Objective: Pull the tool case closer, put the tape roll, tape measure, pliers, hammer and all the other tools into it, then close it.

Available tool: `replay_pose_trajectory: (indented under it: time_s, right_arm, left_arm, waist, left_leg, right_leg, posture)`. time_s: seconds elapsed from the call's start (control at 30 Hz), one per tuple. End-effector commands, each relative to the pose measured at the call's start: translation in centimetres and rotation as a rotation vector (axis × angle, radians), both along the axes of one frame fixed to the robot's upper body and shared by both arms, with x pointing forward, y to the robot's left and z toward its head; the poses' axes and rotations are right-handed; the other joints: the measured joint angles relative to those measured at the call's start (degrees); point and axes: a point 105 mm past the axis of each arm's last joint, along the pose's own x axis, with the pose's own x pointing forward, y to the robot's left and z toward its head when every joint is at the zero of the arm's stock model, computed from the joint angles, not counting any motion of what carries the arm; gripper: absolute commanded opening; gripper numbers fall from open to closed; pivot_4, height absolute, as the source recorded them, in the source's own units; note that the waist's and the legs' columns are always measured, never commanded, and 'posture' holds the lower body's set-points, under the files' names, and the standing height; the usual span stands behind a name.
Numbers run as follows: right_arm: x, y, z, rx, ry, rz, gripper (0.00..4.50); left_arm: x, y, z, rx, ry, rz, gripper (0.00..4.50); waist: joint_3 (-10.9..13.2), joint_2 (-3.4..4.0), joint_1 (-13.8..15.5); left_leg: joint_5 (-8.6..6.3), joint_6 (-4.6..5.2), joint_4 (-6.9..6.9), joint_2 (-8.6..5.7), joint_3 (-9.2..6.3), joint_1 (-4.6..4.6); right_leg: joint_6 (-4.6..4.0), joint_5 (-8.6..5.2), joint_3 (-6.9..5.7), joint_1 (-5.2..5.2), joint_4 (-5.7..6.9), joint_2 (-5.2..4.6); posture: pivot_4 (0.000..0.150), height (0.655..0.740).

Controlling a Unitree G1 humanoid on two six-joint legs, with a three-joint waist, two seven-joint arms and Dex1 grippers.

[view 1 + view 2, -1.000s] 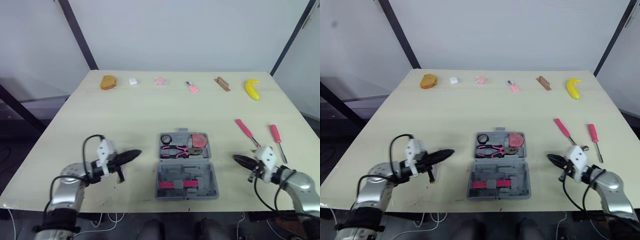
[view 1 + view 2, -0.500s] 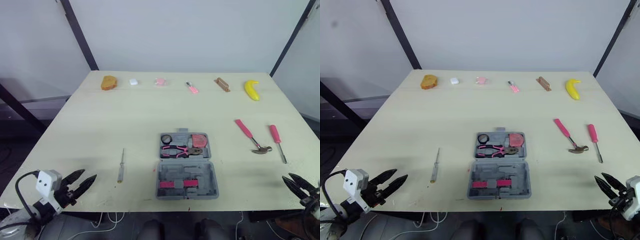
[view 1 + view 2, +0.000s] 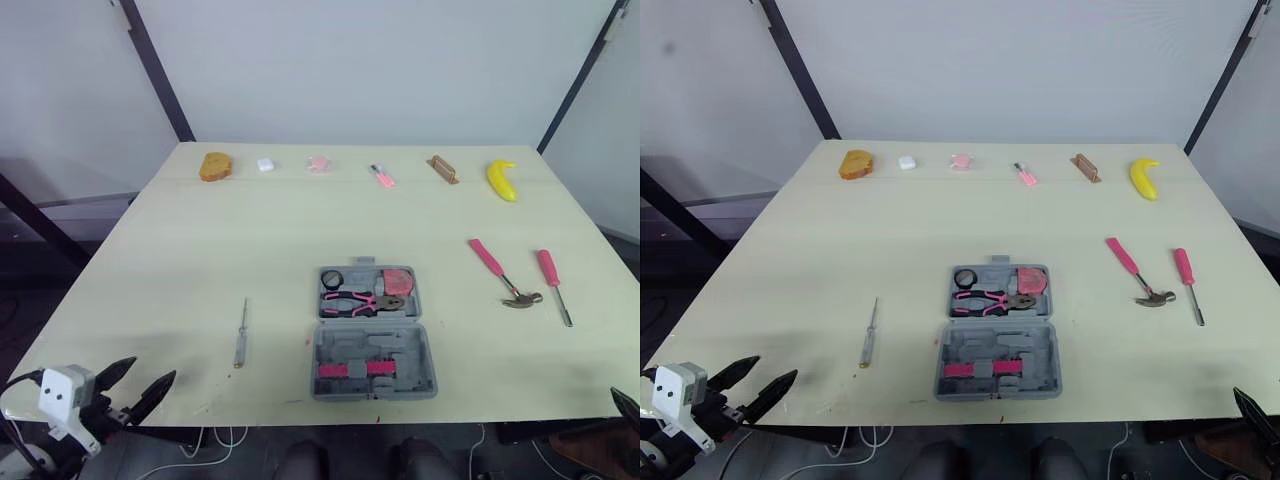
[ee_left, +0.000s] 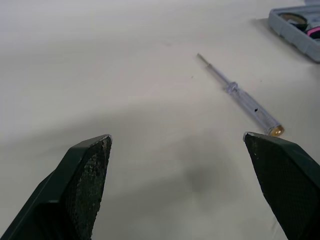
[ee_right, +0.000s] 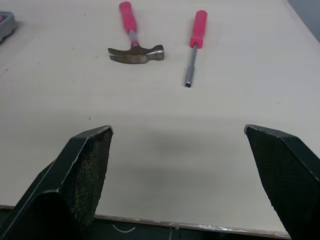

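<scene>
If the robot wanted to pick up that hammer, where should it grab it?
Probably the pink handle, around its middle, coming straight down from above with the right gripper, the nearer one. The hammer lies flat on the table, so the fingers should straddle the handle crosswise. The metal head is curved and awkward, and the pink screwdriver lies apart.

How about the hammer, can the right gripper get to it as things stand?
Probably yes. The right gripper is open at the near edge, with bare tabletop between it and the hammer. The pink-handled screwdriver lies beside the hammer, apart from it.
</scene>
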Motion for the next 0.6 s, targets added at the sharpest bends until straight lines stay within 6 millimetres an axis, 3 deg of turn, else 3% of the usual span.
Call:
replay_pose_trajectory:
  time_s: [0.03,0.3,0.47,0.6]
  right_arm:
    - [0.4,-0.4,1.6,-0.04,-0.045,0.012,4.44]
    - [2.4,2.4,2.9,-0.061,-0.086,0.173,4.44]
    - [4.5,7.4,5.0,-0.045,-0.143,0.435,4.44]
    - [5.6,10.1,6.3,-0.063,-0.178,0.558,4.44]
  left_arm:
    - [0.2,-0.8,1.0,0.009,-0.042,-0.013,4.5]
    - [1.2,-3.8,2.4,-0.035,-0.088,0.0,4.5]
    - [2.3,-6.9,1.6,-0.098,-0.057,0.122,4.5]
    - [2.9,-9.3,0.8,-0.15,-0.033,0.196,4.5]
  waist:
    - [0.0,0.0,0.0]
    - [0.0,0.0,0.0]
    - [0.0,0.03,-0.1]
    - [0.0,-0.02,0.0]
  left_leg:
    - [0.0,0.0,0.0,0.0,0.0,0.0]
    - [0.0,0.0,0.0,0.0,0.0,0.0]
    - [0.0,0.0,0.0,0.01,0.01,-0.01]
    - [0.0,0.0,0.03,-0.07,-0.07,-0.02]
  right_leg:
    - [0.0,0.0,0.0,0.0,0.0,0.0]
    - [0.01,0.01,0.04,0.0,0.0,-0.01]
    - [0.03,0.01,0.07,0.01,0.0,-0.01]
    - [0.28,0.16,0.07,0.04,0.0,0.05]
  posture:
    - [0.15,0.74]
    - [0.15,0.74]
    - [0.15,0.74]
    - [0.15,0.74]
